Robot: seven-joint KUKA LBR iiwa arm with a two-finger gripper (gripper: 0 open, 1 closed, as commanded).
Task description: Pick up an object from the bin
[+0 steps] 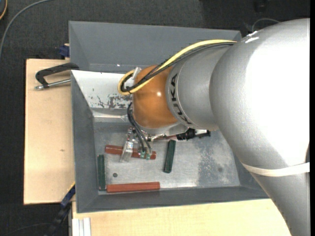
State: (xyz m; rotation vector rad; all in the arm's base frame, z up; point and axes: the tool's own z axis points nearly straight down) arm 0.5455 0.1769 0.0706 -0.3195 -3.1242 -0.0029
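grey bin [81, 132], arm [256, 107] in from right, gripper [130, 150] low over short red bar [112, 150], dark green bar [169, 156] beside, long red bar [133, 186] and second green bar [101, 172] at near-left corner

dark carpet floor [29, 33] with a thin pale cable [34, 4] lying across it

There is 1 camera in the room, fixed above the grey metal bin [81, 132] and looking down into it from somewhat to one side. The far wall therefore shows as a broad slope and the near wall as a narrow lip. The camera sits near enough that the bin takes up most of the view. The arm [256, 107] comes in from the right, looming large where it passes close under the lens.
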